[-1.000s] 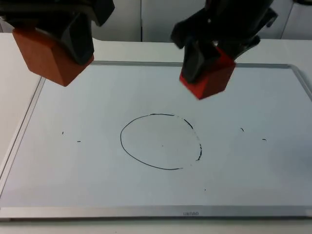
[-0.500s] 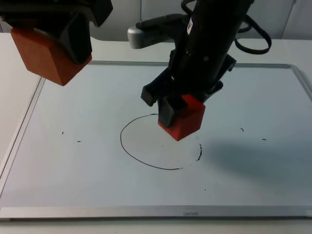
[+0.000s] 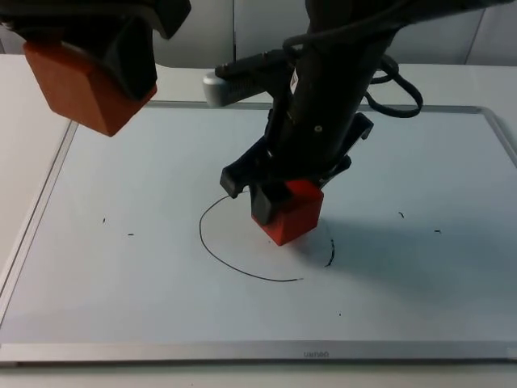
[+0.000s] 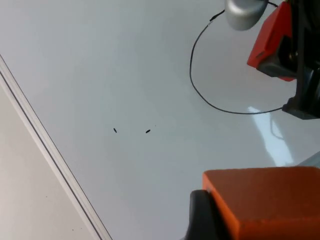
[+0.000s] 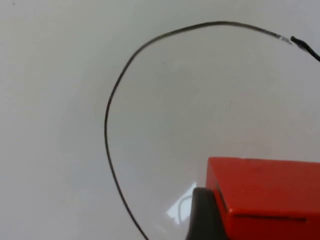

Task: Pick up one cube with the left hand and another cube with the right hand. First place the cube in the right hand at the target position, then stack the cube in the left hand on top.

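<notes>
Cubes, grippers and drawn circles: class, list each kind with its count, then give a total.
Cubes: 2, an orange cube in the left gripper and a red cube in the right gripper
Grippers: 2
Drawn circles: 1, the black circle on the whiteboard
Total: 5

White table (image 3: 32, 73) carried a whiteboard (image 3: 145, 315) w/ metal rim, flat on it. Board had a hand-drawn black circle (image 3: 212, 250) near its middle, plus small black marks (image 3: 131, 235) either side.
</notes>
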Motion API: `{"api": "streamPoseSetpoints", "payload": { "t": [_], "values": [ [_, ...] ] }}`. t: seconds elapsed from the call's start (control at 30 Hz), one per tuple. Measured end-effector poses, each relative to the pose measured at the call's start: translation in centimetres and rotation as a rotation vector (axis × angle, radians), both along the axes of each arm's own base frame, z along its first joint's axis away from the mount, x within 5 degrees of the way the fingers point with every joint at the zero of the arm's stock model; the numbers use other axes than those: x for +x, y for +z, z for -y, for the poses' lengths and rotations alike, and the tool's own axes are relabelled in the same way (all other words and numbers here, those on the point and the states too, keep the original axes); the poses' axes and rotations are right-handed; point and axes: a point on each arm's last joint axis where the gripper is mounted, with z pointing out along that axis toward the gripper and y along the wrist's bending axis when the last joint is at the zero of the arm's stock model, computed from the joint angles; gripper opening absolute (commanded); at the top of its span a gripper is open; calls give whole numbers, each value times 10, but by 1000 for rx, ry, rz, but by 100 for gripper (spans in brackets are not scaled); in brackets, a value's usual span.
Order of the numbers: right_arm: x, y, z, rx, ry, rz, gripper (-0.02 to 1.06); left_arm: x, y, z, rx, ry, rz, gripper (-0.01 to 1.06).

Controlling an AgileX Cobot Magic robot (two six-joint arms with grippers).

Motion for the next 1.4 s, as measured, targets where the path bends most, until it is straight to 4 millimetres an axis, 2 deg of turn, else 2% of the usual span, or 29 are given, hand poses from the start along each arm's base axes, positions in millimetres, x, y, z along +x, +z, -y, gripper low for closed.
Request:
{"api": "streamPoseSetpoints", "payload": {
  "t": [0.47,0.67,1.0,1.1,1.13,1.27,1.3,1.37,1.4],
  "values": [
    [3,-6,-3,19,-8,20,0,0,0,0,-1,0,1,0],
    [-1,-20,-8,2,-6,-5,0,0,0,0,-1,0,1,0],
    [0,-21,-9,-5,-9,2,2,0,0,0,0,0,2,0],
    [0,-21,-9,-5,-8,5,22,0,0,0,0,0,2,0],
    [0,-21,-9,-5,-8,5,22,0,0,0,0,0,2,0],
    [0,-21,-9,-4,-8,7,64,0,0,0,0,0,2,0],
    [0,-21,-9,-3,-8,8,64,0,0,0,0,0,2,0],
    [1,-20,-9,3,-7,18,81,0,0,0,0,0,2,0],
    [1,-20,-9,3,-7,18,84,0,0,0,0,0,2,0]
  ]
}}
